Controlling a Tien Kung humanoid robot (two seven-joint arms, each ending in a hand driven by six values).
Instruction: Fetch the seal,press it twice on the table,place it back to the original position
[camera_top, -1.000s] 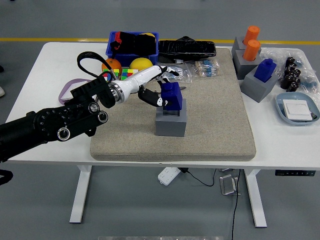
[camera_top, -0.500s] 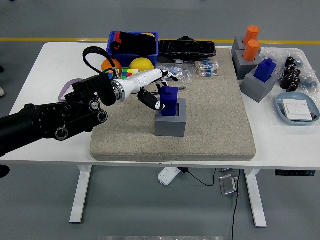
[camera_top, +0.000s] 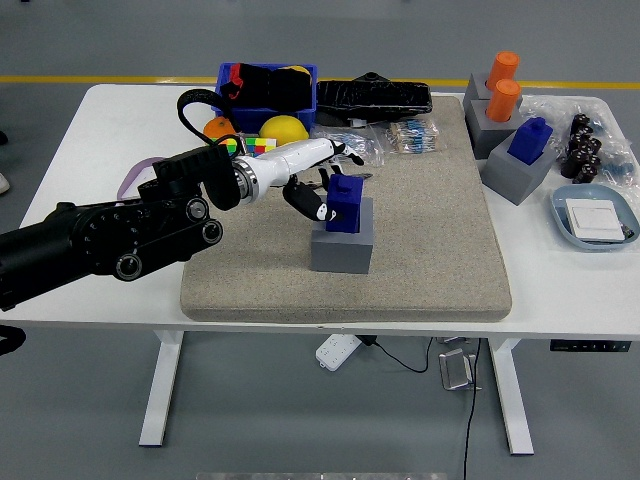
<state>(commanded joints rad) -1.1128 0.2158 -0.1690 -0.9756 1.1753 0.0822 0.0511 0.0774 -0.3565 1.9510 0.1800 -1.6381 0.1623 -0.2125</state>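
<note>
Lowered, blue seal (camera_top: 346, 203) sits in grey holder (camera_top: 341, 246), left hand (camera_top: 312, 180) gripping.

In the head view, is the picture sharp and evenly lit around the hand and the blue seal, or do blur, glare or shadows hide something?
Head view: lighting is even and soft, without glare. The blue seal and its grey holder look sharp. The left hand is sharp too, only its dark fingers merge somewhat in their own shade beside the seal.
</note>
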